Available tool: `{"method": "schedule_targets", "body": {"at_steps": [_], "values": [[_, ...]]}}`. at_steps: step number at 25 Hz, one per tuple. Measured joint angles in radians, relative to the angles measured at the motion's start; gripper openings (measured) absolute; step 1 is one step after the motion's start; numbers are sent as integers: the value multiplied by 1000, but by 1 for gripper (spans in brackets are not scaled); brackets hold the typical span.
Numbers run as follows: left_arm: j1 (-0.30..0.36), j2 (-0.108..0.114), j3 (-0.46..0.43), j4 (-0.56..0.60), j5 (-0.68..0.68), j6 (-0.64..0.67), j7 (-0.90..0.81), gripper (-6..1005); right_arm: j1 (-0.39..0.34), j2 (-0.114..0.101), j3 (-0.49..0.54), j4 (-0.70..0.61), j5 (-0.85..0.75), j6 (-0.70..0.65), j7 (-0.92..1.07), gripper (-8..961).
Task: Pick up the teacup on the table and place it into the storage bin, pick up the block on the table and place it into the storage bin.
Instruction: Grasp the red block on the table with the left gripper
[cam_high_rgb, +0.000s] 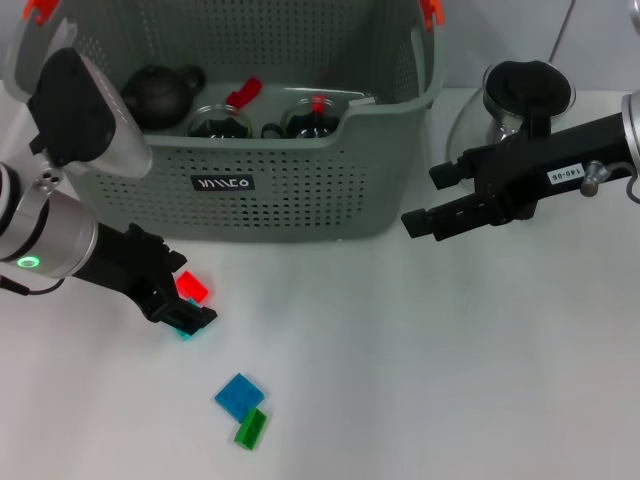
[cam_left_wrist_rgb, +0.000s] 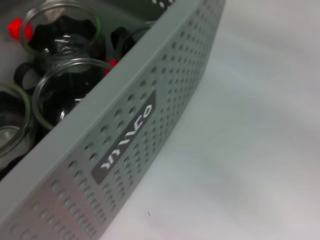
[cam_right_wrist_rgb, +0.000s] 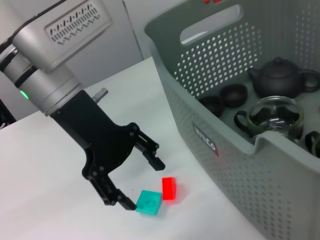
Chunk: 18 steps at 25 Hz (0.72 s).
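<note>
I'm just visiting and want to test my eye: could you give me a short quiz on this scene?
1. True or false: the left claw is shut on the red block.
2. Which lies inside the storage bin? A) dark teapot B) blue block C) green block
3. How many small blocks lie on the table?
Key: 1 false, it is open beside the block, and the right claw hovers open right of the bin; 2 A; 3 four.
</note>
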<state>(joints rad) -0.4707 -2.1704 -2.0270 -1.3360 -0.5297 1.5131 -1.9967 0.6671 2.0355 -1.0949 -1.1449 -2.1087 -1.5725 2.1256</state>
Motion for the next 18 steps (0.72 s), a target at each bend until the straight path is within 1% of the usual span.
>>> {"method": "schedule_targets", "body": {"at_steps": [5,10,16,18], "values": [[-11,-1,19,0,8,-10,-22,858,2,5,7,2,-1,4,-10,929],[-14,-1,71,6,48,-40,-94,859,2,6,7,12,-1,9,-12,929],[-14,-2,111,6,56,-53,-153,859,2,8,7,15,-1,18,-26,929],[-13,-2,144,6,63,-74,-200,859,2,8,7,15,-1,19,-27,929]]}}
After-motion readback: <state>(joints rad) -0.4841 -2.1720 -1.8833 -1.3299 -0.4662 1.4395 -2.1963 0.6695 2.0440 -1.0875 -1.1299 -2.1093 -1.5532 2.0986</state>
